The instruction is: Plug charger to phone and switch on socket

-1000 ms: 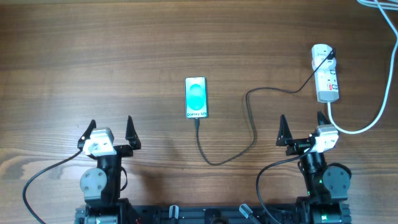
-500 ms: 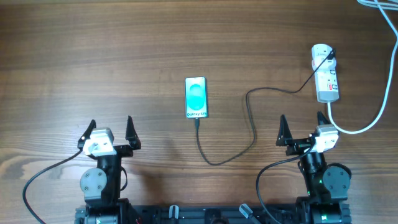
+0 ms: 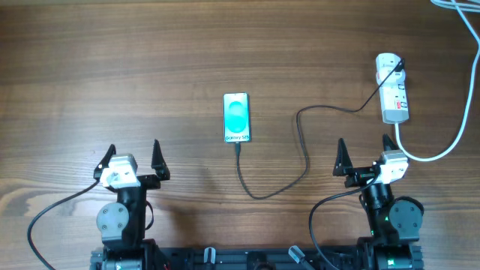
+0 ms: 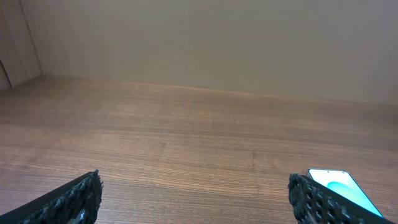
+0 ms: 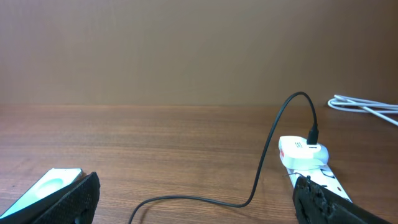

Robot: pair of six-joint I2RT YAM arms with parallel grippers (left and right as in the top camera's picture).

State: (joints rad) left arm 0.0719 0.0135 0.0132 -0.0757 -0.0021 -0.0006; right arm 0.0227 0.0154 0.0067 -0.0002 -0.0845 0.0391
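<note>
The phone (image 3: 236, 118) lies flat mid-table with its teal screen lit; it also shows in the left wrist view (image 4: 339, 185) and the right wrist view (image 5: 46, 185). The thin black charger cable (image 3: 300, 146) runs from the phone's near end, where its plug tip (image 3: 238, 147) sits, in a loop to the white socket strip (image 3: 393, 88) at the right, also in the right wrist view (image 5: 303, 152). My left gripper (image 3: 133, 157) is open and empty at the front left. My right gripper (image 3: 363, 156) is open and empty just in front of the socket.
A thicker white cord (image 3: 450, 142) leaves the socket's near end and curves up the right edge of the wooden table (image 3: 112, 60); it also shows far right in the right wrist view (image 5: 364, 107). A plain wall stands behind the table.
</note>
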